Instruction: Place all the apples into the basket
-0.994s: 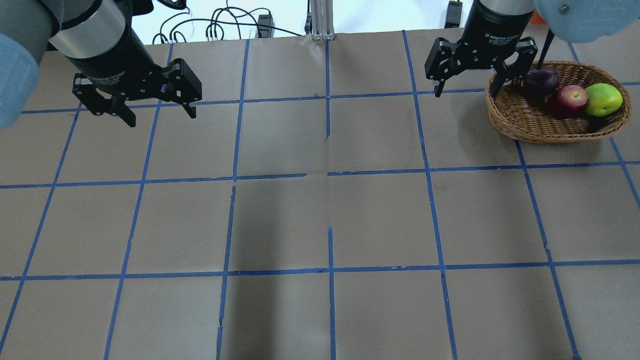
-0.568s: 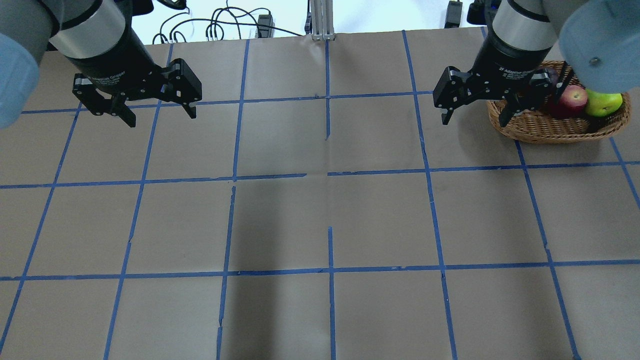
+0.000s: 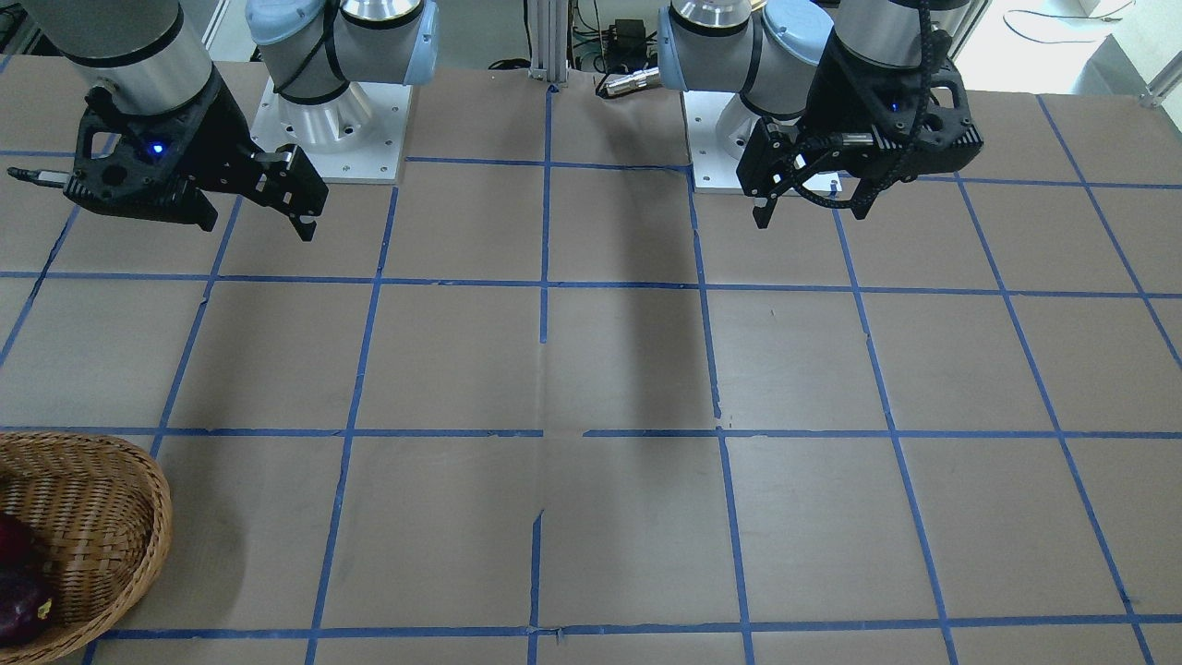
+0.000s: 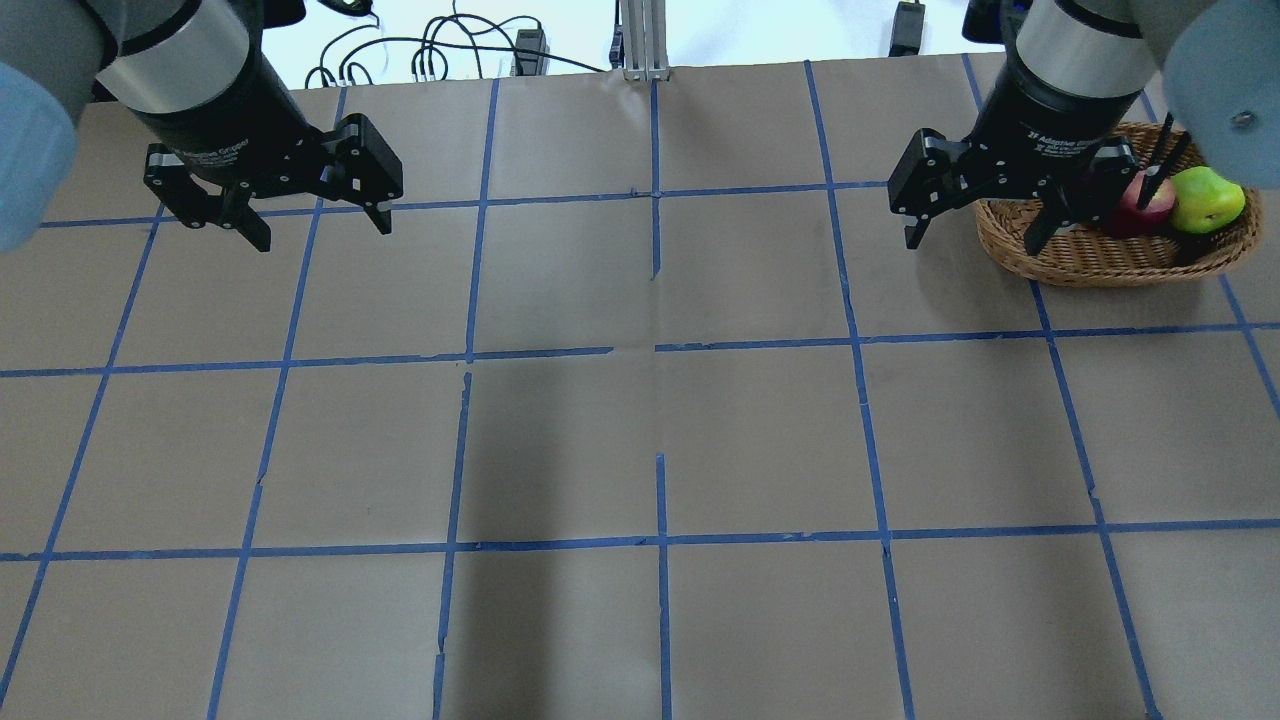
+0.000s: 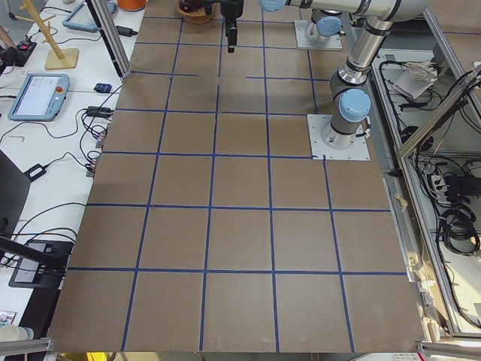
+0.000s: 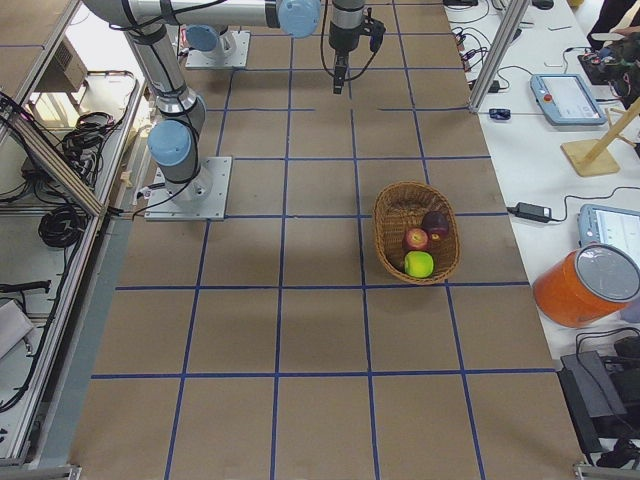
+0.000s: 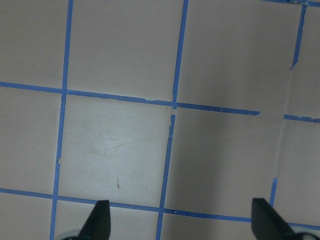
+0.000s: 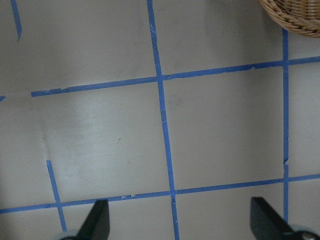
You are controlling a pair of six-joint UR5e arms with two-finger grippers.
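Observation:
The wicker basket point(image 4: 1100, 258) stands at the table's far right; it also shows in the exterior right view point(image 6: 385, 235), the front view point(image 3: 111, 517) and the right wrist view point(image 8: 295, 17). All three apples lie in it: green point(image 6: 419, 264), red point(image 6: 416, 240), maroon point(image 6: 435, 223). In the overhead view the green apple point(image 4: 1208, 198) and part of the red apple point(image 4: 1140, 205) show; the maroon one is hidden behind my right gripper point(image 4: 973, 243). That gripper is open and empty, high up beside the basket's left end. My left gripper point(image 4: 323, 237) is open and empty at the far left.
The table point(image 4: 650, 430) is brown paper with a blue tape grid. Cables point(image 4: 440, 50) and a metal post point(image 4: 640, 40) lie beyond its far edge. A side bench with tablets point(image 6: 565, 95) and an orange jar point(image 6: 585, 285) runs along the basket's side.
My right gripper, open and empty, has moved right and toward the robot in the overhead view, now covering the maroon apple. The left gripper and the apples have not moved.

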